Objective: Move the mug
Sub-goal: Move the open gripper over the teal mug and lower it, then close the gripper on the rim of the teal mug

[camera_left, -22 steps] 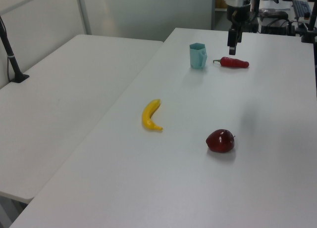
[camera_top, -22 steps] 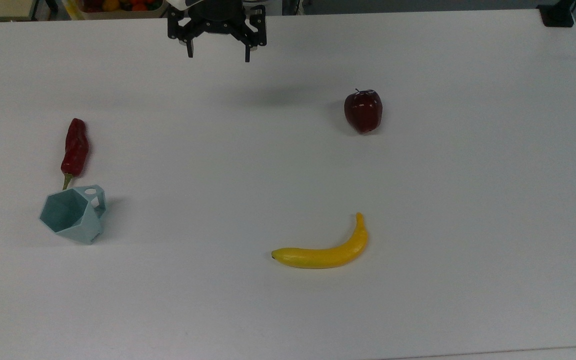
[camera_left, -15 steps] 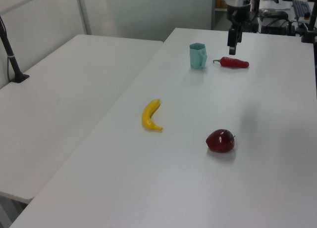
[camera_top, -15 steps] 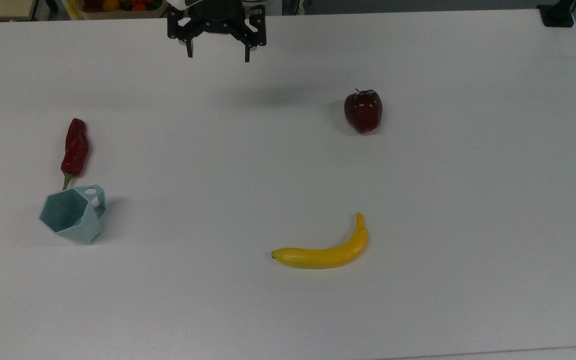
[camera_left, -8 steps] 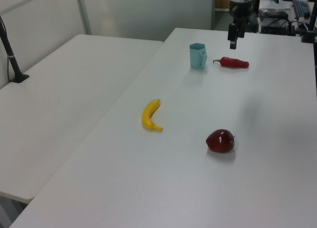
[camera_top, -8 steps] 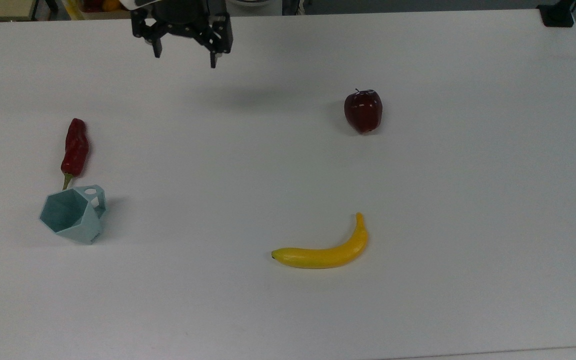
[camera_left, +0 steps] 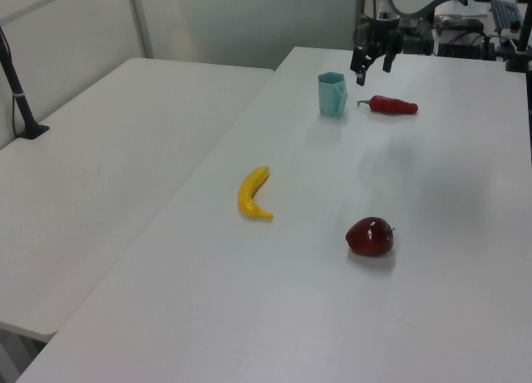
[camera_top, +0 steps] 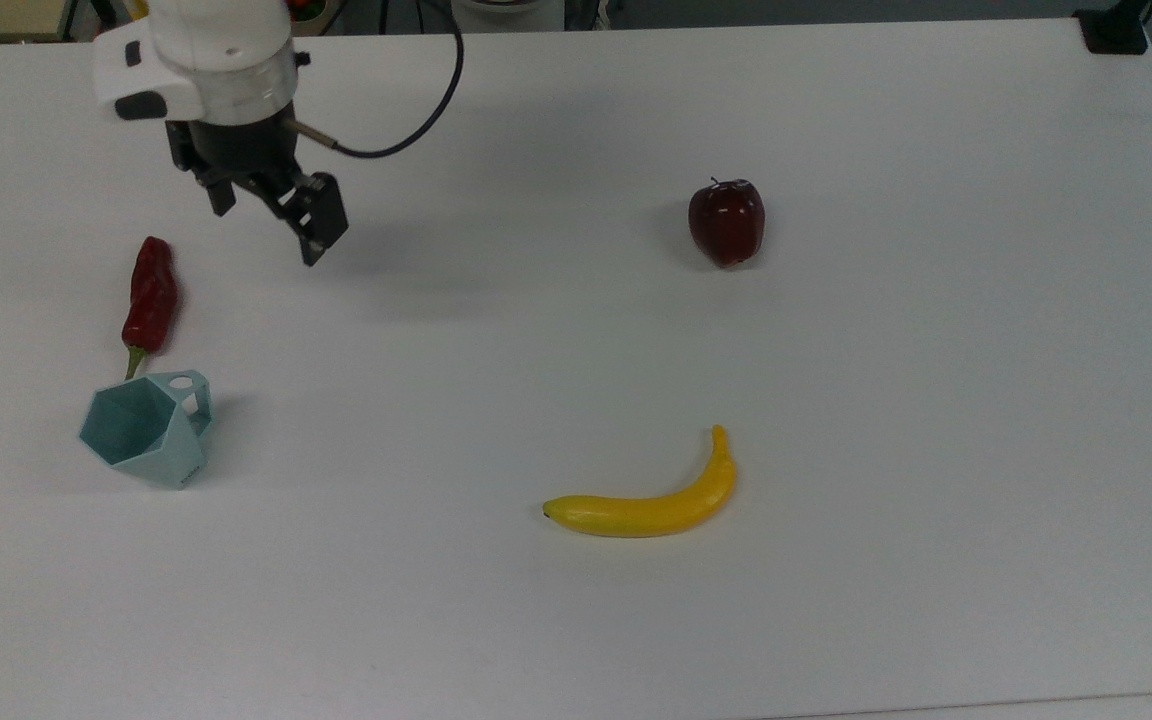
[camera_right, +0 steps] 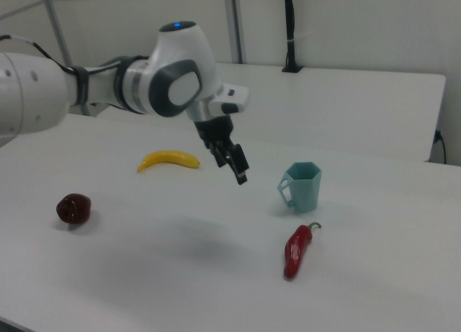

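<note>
Mug [camera_top: 145, 429] hexagonal rim from top view, handle hole facing right view

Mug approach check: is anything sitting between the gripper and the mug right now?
Nothing blocks it. The gripper hangs open above bare table; the red chili lies beside the mug, off the direct line.

A white robot arm [camera_right: 108, 87] reaches in from the right view's left, its rounded wrist [camera_top: 221, 60] bent downward. The black two-finger gripper [camera_top: 266, 225] hangs tilted above the table, fingers [camera_top: 321, 215] spread apart and holding nothing between them.
</note>
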Motion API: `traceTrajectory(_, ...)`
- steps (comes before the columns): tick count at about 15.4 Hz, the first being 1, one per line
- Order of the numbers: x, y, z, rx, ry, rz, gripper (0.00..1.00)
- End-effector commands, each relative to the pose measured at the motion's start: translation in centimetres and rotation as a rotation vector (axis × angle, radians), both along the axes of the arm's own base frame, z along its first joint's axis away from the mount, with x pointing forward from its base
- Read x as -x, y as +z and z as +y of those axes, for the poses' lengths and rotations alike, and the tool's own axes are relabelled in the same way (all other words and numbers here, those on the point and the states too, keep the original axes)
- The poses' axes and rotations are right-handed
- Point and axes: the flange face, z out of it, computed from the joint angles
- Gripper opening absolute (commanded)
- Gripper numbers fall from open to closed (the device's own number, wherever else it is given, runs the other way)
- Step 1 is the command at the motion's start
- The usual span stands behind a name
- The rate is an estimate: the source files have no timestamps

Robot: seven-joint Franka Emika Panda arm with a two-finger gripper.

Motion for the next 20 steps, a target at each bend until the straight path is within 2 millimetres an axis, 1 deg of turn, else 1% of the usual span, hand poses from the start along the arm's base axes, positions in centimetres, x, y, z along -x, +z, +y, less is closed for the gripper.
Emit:
traceTrajectory(1,-2.6,-2.8,-3.3,0.0,-0.094,-0.088,1.0)
traceTrajectory(3,-3.4,-4.7,-4.7,0.007,-0.103,-0.13,1.0)
traceTrajectory(5,-4.0,-6.0,-5.2,0.01,-0.112,-0.169,0.99)
traceTrajectory(8,-4.9,-7.8,-5.3,0.018,-0.125,-0.215,0.97)
traceTrajectory(11,-5.8,-10.4,-5.2,0.025,-0.109,-0.261,0.94)
traceTrajectory(13,-6.1,-10.8,-5.2,0.028,-0.104,-0.299,0.91)
traceTrajectory(16,-6.3,-11.4,-5.4,0.03,-0.103,-0.318,0.8)
traceTrajectory(20,-6.3,-11.4,-5.5,0.033,-0.099,-0.318,0.51)
